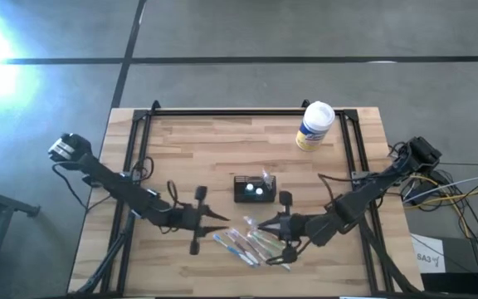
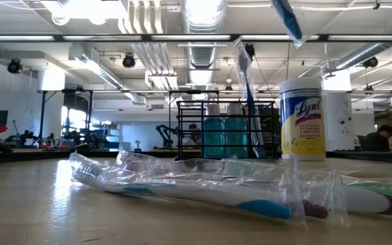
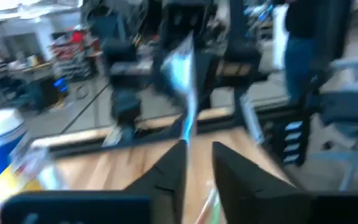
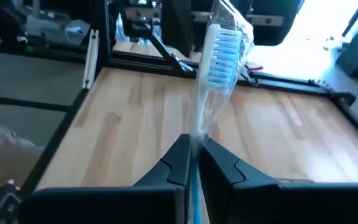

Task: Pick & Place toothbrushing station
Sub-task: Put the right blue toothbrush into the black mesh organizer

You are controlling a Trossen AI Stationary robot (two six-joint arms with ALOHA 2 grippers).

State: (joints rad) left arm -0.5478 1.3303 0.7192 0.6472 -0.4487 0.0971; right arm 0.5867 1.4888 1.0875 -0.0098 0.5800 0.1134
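While the black toothbrushing station (image 1: 255, 189) is sitting at table centre, the right gripper (image 4: 192, 163), at about five o'clock from it, is pinching shut on a wrapped toothbrush (image 4: 219, 53) held upright. The left gripper (image 3: 197, 163), at eight o'clock, is showing a narrow gap and holding nothing. Doing this well likely means lifting clear of the wrapped toothbrush pile (image 1: 247, 242), then lowering straight into a top hole.

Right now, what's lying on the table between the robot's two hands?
A pile of wrapped toothbrushes lies on the wood between the left hand and the right hand, seen from the high view. The black toothbrushing station sits just beyond them.
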